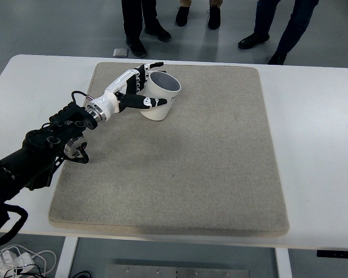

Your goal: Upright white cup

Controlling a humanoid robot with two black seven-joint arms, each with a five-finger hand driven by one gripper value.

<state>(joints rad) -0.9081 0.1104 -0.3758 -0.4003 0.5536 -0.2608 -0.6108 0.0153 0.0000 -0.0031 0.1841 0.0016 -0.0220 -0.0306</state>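
Item: left black jointed robot arm, entering from the 8 o'clock edge of the view and reaching diagonally toward 1 o'clock, forearm low over the mat, cabling looped near the wrist.

Item: left robot hand, white-and-black, five-fingered, at the arm's end. Its fingers curl over the far side of the cup's rim, and the thumb lies across the near wall; the hand is closed around the cup, gripping it.

Item: white round smooth-walled cup, at roughly 11 o'clock on the mat, close to the mat's far edge. It is tilted, base down on the mat, mouth open toward 1 o'clock with the grey interior visible.

Item: beige rectangular felt-like mat, covering most of the centre of the surface.

Item: white flat surface, carrying the mat.

Item: small grey flat square object on the floor beyond the surface's far edge, at 11 o'clock.

Item: legs and dark shoes of standing persons, at 12 o'clock beyond the surface.
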